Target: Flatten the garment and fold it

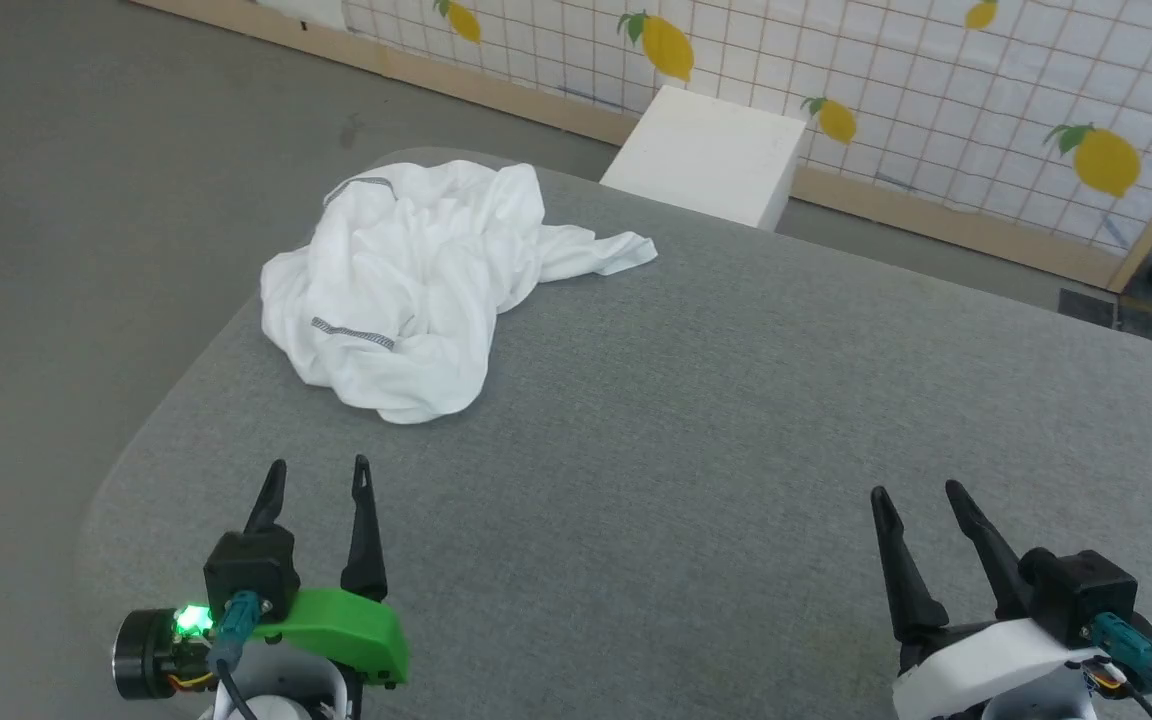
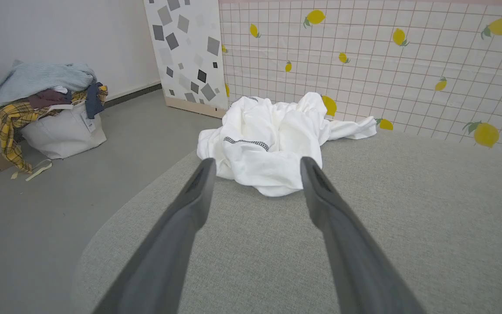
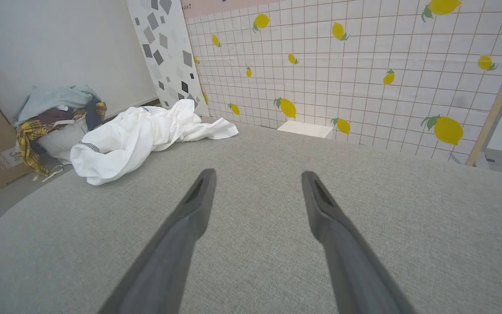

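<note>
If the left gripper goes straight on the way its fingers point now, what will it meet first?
Probably the crumpled garment: it lies straight ahead of the open left gripper, with only bare grey table between them. Depth is hard to judge.

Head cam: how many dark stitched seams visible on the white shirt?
2. The far seam runs along the far left edge of the shirt; the near seam crosses its near left side. Folds may hide more.

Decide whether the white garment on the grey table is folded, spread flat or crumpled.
Crumpled: the garment lies bunched in a creased heap near the table's far left corner, one sleeve trailing to the right.
</note>
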Controlling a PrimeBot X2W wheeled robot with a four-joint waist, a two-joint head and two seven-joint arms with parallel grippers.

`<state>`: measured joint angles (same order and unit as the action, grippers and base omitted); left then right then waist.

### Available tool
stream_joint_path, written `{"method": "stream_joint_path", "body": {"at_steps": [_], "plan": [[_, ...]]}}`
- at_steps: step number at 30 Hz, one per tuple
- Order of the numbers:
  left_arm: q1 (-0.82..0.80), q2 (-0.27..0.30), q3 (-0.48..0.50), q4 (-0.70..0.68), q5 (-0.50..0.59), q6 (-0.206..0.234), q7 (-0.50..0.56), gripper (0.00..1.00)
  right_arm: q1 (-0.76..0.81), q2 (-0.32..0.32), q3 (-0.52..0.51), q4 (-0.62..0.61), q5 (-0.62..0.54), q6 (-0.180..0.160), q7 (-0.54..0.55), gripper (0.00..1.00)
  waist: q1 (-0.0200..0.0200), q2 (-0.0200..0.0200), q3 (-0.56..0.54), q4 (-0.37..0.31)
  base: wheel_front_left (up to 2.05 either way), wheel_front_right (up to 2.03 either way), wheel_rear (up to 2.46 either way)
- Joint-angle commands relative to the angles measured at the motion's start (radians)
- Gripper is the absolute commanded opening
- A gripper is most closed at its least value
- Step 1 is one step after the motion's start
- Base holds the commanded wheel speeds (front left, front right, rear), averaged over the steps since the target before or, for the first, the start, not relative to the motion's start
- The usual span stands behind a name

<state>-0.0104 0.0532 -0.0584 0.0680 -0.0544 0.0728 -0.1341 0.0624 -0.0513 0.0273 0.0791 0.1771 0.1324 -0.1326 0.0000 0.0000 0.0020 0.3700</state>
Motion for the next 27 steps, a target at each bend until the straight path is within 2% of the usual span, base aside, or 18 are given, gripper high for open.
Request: {"method": "stream_joint_path", "body": {"at_steps": [1,27], "plan": [[0.024,-0.001,-0.006,0.005,-0.016,0.009,-0.011,1.0,0.012,0.001,0.003,0.005,0.01,-0.001,-0.012,1.0,0.0,0.0,0.002,0.015,-0.03,-0.03,-0.03],[0.029,-0.002,-0.051,0.029,-0.039,0.053,-0.066,1.0,0.033,0.001,0.014,0.036,0.068,-0.001,-0.067,1.0,0.0,0.0,0.005,0.156,0.0,0.0,0.0]]}}
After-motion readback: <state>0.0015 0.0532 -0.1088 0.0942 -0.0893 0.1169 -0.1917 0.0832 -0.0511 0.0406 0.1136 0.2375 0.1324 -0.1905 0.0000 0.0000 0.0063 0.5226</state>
